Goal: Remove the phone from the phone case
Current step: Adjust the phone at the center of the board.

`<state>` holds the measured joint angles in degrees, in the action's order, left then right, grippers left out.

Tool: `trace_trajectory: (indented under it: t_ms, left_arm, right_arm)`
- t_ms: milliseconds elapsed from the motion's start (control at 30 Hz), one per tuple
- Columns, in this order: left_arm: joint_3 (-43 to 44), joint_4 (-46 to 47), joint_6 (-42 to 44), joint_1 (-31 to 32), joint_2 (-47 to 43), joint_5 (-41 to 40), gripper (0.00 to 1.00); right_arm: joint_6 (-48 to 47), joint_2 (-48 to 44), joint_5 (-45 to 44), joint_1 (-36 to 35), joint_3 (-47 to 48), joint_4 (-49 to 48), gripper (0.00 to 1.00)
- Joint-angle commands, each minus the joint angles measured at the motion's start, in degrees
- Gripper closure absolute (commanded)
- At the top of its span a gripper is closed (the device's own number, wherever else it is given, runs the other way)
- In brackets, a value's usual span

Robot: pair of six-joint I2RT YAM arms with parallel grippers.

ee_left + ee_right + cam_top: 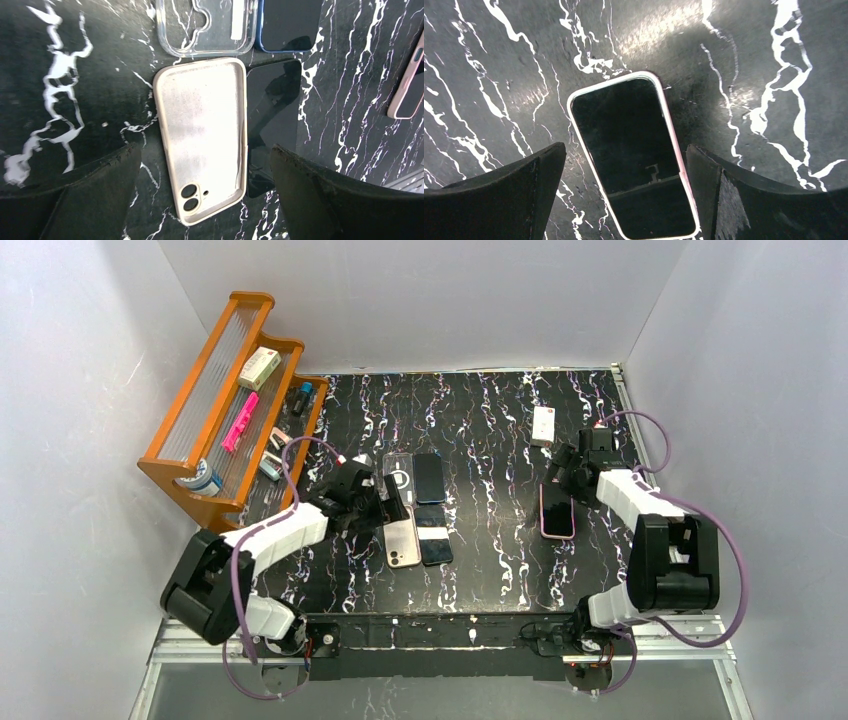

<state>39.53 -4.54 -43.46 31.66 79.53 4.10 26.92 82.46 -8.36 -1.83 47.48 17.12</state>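
Note:
A phone in a pink phone case (634, 155) lies screen up on the black marble table (490, 570), right of centre; the cased phone (557, 510) also shows in the top view. My right gripper (624, 200) hangs open just above it, one finger on each long side, touching nothing. To the left, an empty beige case (200, 135) lies inside up with a bare black phone (272, 125) beside it. My left gripper (207, 200) stands open over the far end of this case, holding nothing. In the top view it (385, 502) sits left of centre.
An empty clear case (210, 25) and a dark blue phone (290, 25) lie just beyond the beige case. A small white box (543, 425) sits at the back right. A wooden shelf (225, 410) with small items leans at the back left corner. White walls enclose the table.

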Motion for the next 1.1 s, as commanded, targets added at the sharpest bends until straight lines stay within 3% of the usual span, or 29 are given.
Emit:
trace_trajectory:
  t_ms: [0,300,500,1067]
  left_arm:
    - [3.7,-7.3,4.8,-1.3,-6.9,-4.7,0.02]
    - [6.7,-14.3,9.7,-1.9,-16.8,-11.5,0.02]
    - [6.5,-14.5,9.8,-2.0,-17.6,-11.1,0.02]
    - [6.7,-14.0,8.7,-2.0,-16.5,-9.5,0.02]
  right_arm:
    - [-1.3,2.5,3.9,0.3,-0.1,0.0,0.01]
    - [-3.1,6.1,10.7,0.2,-2.3,1.0,0.01]
    - [-4.1,6.5,11.2,-2.0,-2.6,3.7,0.01]
    - [-3.4,11.0,3.5,-16.3,2.9,14.1,0.01]
